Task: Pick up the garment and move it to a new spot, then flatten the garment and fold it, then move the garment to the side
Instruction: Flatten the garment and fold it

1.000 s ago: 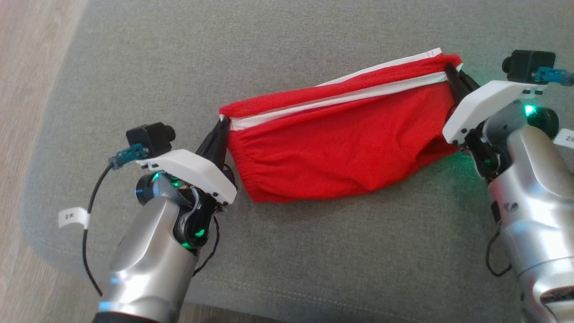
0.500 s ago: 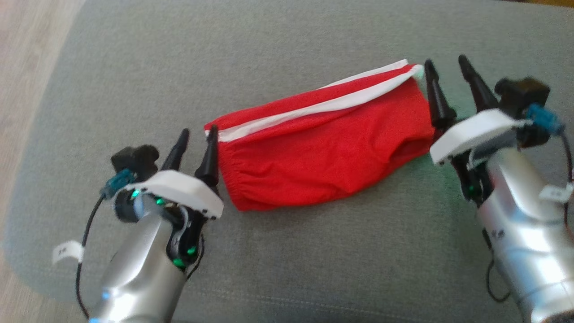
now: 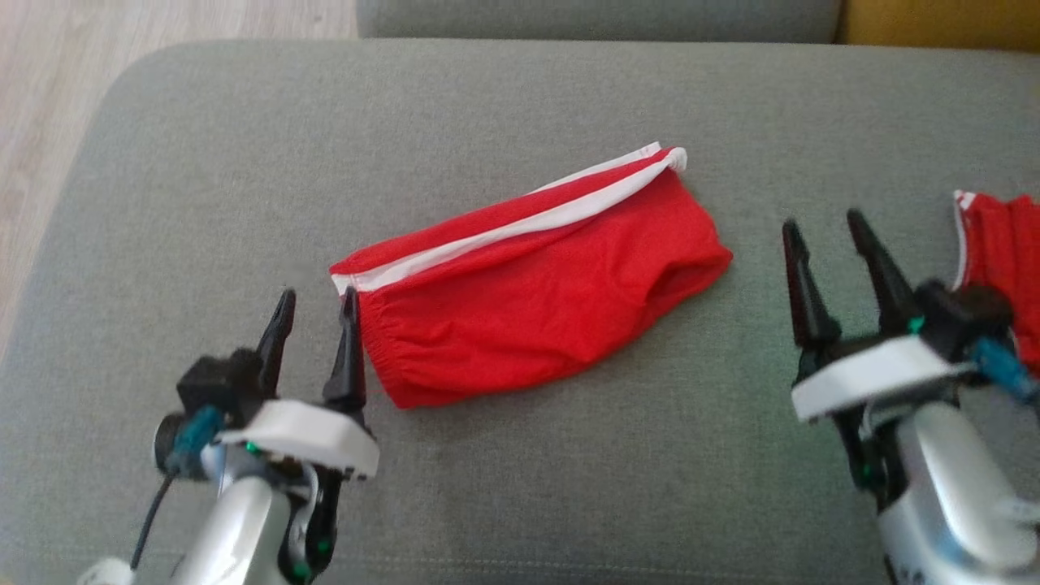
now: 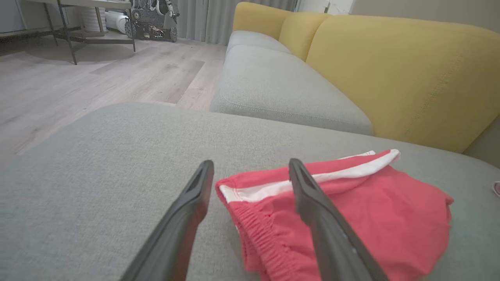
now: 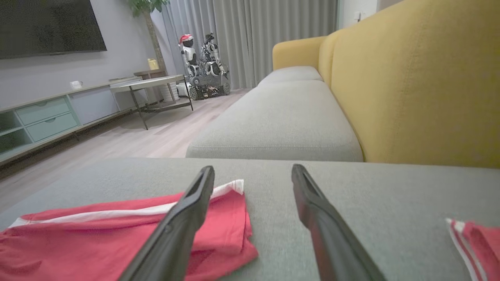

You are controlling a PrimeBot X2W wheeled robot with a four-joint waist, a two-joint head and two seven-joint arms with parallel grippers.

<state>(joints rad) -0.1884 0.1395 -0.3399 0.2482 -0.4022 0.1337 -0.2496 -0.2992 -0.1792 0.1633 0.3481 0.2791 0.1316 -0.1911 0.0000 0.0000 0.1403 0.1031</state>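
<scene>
Both grippers stand open with nothing between their dark fingers. Left gripper [image 3: 318, 294] hovers toward the near left part of the grey seat cushion [image 3: 487, 106], its fingers pointing away from the robot. Its inner finger is just beside the left end of the red shorts [image 3: 528, 309]; whether it touches the cloth cannot be told. Right gripper [image 3: 821, 219] hangs near the cushion's right edge, fingers likewise spread and pointing away, with a strip of bare cushion between it and the shorts' right end.

The shorts lie folded about the middle of the cushion, slanting from the near left toward the far right. A white stripe [image 3: 520, 226] runs along their far long edge, and a gathered hem shows at the left end.

A second red-and-white cloth [image 3: 995, 252] lies at the cushion's right edge, beside the right gripper. In the left wrist view a yellow backrest [image 4: 390, 70] rises past the cushion's far edge, and wooden floor [image 3: 49, 122] shows beyond the left edge.
</scene>
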